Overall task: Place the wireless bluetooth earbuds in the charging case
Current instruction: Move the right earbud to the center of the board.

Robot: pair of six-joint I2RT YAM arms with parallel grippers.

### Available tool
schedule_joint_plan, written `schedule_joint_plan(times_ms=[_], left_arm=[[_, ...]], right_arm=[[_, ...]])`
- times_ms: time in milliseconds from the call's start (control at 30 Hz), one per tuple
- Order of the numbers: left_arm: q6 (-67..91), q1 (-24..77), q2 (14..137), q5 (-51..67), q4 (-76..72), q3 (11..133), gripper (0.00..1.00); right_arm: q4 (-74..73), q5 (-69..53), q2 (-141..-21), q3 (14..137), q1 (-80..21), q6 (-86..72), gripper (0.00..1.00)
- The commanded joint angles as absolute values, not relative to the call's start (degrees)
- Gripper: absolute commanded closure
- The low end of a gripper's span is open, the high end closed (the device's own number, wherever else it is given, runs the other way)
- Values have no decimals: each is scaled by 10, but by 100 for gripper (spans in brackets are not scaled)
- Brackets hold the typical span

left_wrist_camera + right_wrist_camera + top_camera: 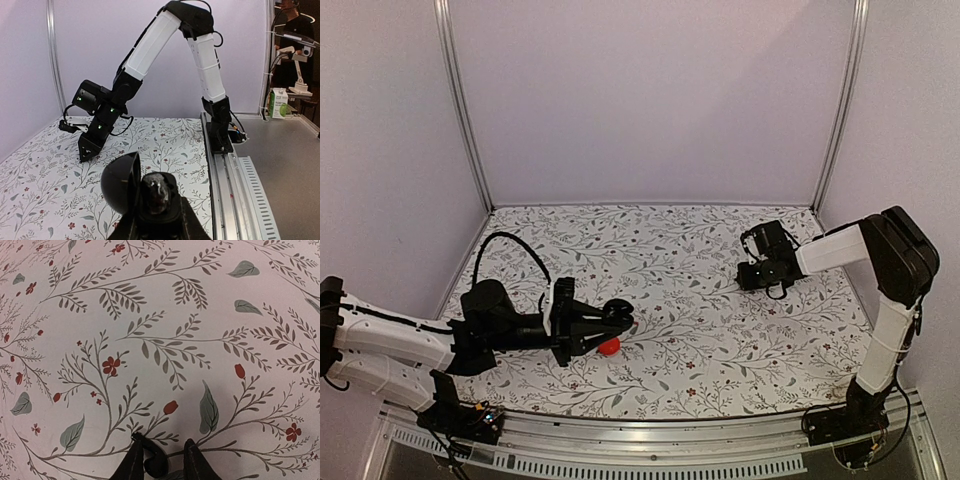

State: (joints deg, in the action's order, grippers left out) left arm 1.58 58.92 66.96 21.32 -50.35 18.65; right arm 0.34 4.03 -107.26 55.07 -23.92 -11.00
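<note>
My left gripper (603,322) is shut on a black round charging case (618,314) and holds it well above the table. In the left wrist view the case's base (159,212) sits between my left gripper's (157,222) fingers, with the lid (119,182) swung open to the left and a dark earbud (156,189) in the cavity. My right gripper (768,277) points down at the table on the far right. In the right wrist view it (163,440) stands open around a black earbud (157,463), which touches the left finger (131,462). A red piece (609,346) lies under the left gripper.
The floral tablecloth (700,340) covers the table. White walls with metal posts (460,110) close the back and sides. A metal rail (235,190) runs along the near edge, with the right arm's base (220,130) on it.
</note>
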Motion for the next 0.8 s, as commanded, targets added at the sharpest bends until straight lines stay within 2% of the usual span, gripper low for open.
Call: schedule_joint_plan(times_ms=[0, 167, 300, 633, 767], left_arm=[[13, 581, 665, 207, -527, 178, 99], [11, 581, 662, 207, -524, 177, 99], [12, 580, 661, 205, -525, 176, 99], [13, 578, 661, 207, -525, 177, 99], [15, 578, 658, 206, -525, 174, 99]], right_arm=[[0, 48, -1088, 561, -240, -106, 74], [0, 48, -1086, 558, -246, -105, 75], [0, 54, -1086, 552, -251, -107, 70], [4, 30, -1083, 550, -271, -85, 83], [6, 22, -1092, 551, -294, -66, 85]])
